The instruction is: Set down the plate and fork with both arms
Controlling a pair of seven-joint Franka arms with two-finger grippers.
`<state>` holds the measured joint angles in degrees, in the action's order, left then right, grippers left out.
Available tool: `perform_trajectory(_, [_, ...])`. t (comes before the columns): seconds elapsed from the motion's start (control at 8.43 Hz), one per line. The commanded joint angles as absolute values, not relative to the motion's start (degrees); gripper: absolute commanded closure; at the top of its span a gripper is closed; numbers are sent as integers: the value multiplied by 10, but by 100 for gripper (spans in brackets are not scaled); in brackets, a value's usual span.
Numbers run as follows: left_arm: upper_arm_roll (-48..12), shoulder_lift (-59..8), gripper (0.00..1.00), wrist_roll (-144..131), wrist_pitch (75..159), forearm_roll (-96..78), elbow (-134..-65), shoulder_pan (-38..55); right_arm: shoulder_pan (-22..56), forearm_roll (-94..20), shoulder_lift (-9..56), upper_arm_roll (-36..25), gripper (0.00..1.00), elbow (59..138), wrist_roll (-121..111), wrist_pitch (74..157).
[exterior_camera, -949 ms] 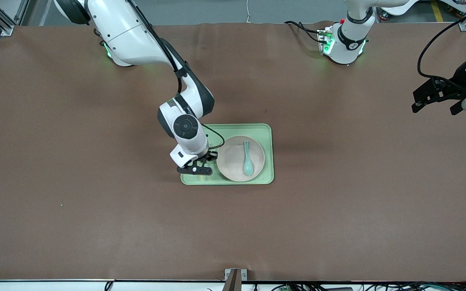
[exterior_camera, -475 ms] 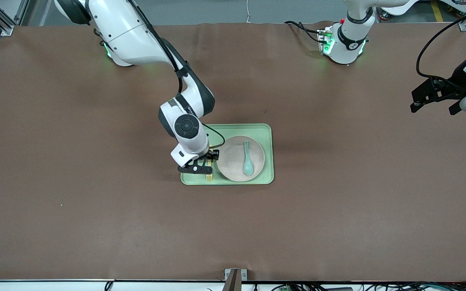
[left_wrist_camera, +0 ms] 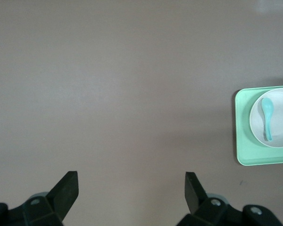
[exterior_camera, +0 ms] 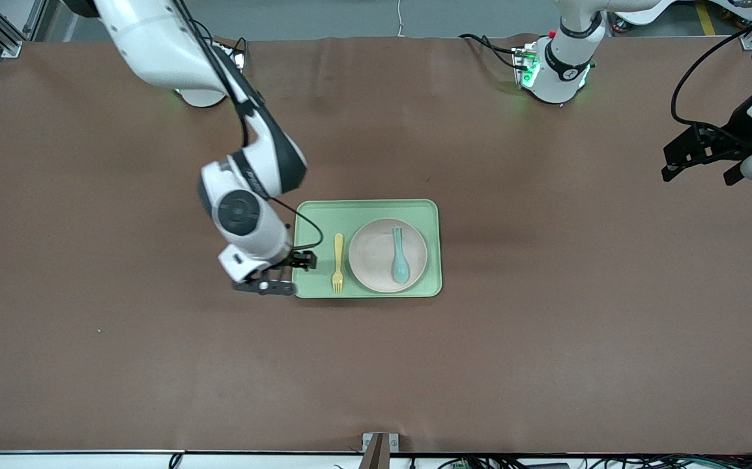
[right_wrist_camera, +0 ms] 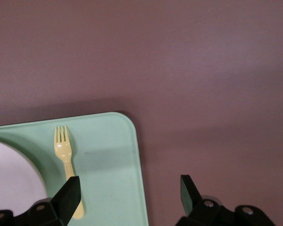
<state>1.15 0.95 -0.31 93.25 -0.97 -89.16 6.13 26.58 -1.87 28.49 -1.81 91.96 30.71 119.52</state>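
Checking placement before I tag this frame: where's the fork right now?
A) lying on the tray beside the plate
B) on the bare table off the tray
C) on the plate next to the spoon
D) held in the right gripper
A: the fork lies flat on the tray beside the plate, apart from the open right gripper; only the spoon is on the plate.

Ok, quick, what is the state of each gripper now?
Left gripper: open, holding nothing, up over bare table at the left arm's end.
Right gripper: open, holding nothing, over the tray edge beside the fork.
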Motion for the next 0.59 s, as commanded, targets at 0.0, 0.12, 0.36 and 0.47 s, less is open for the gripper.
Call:
perform_trajectory(0.0, [11,10,1,-9,929,3,-885,64,206,-13,178,-7,3,949,270,1128])
perform_trajectory(0.12, [11,11,0,-9,929,2,-885,63,169,-14,134,-7,2,948,238,1087])
perform_trajectory(0.36, [11,11,1,-9,929,2,-885,64,108,-14,65,-7,1,947,181,1012])
perform_trajectory(0.47, [11,11,1,-9,928,2,-885,64,79,-14,36,-7,1,947,139,979])
